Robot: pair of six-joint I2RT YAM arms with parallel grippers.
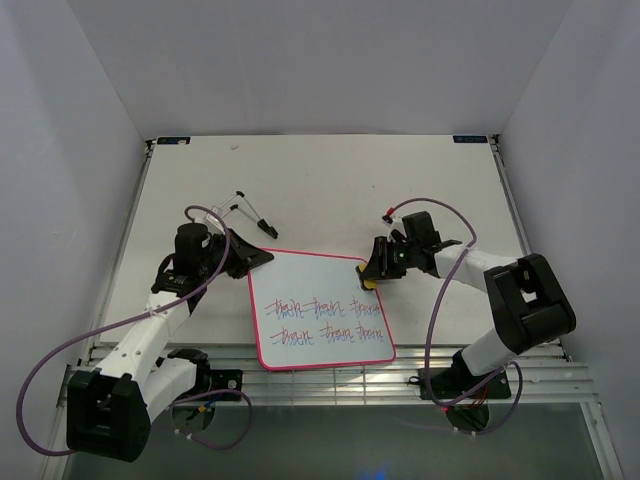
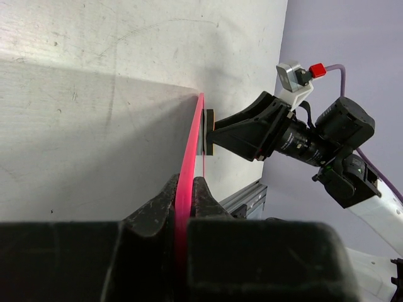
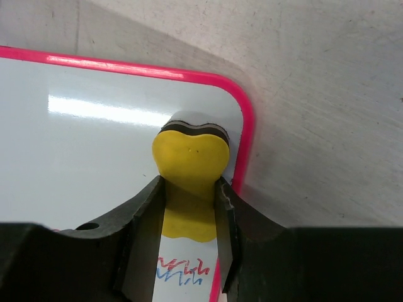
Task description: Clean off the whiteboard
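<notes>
Writing (image 1: 322,308) fills both rows of the whiteboard (image 1: 300,282); erasing appears unstarted. Left gripper (image 2: 186,186) pinches its rim; right gripper (image 3: 189,184) clasps the yellow sponge (image 3: 189,154) at its corner.

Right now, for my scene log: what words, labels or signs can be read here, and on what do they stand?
Whiteboard: two rows of red and blue handwriting, too scrawled to read.
Blue labels at the far corners of the table: too small to read.
No other text shows.
</notes>
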